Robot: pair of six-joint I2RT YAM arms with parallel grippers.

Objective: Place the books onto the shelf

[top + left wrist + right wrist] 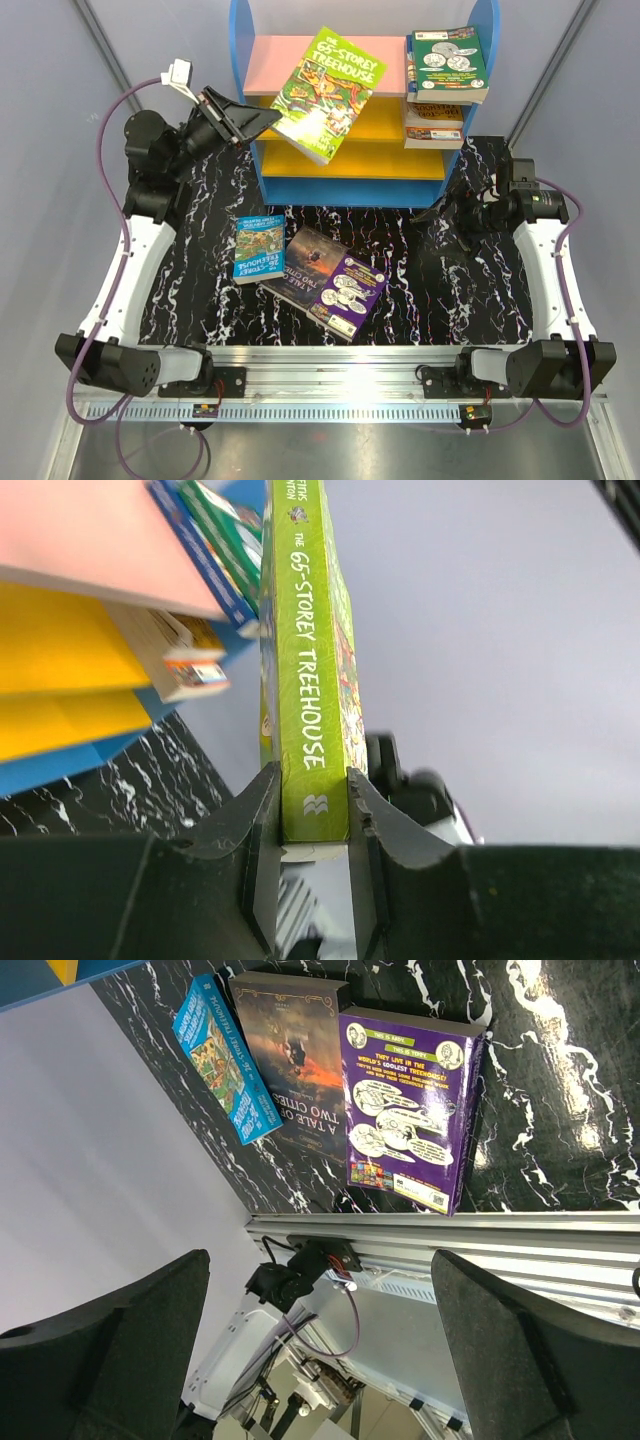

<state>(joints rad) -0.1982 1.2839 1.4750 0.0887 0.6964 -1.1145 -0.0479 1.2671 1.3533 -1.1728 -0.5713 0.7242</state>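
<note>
My left gripper [268, 122] [313, 810] is shut on the bottom of the spine of a green "65-Storey Treehouse" book [325, 95] [310, 680]. It holds the book tilted in the air in front of the shelf's [350, 165] pink top board [90, 540]. A green coin-picture book [448, 62] lies on the right of that board, with more books [433, 125] on the yellow board below. On the black table lie a blue book [258, 248] [225, 1055], a dark brown book [305, 265] [300, 1060] and a purple book [348, 293] [410, 1100]. My right gripper [455, 222] [320, 1350] hangs open and empty right of them.
The shelf stands at the back of the black marbled table [420, 290]. An aluminium rail [340, 365] with both arm bases runs along the near edge. Grey walls close in on the left, right and behind.
</note>
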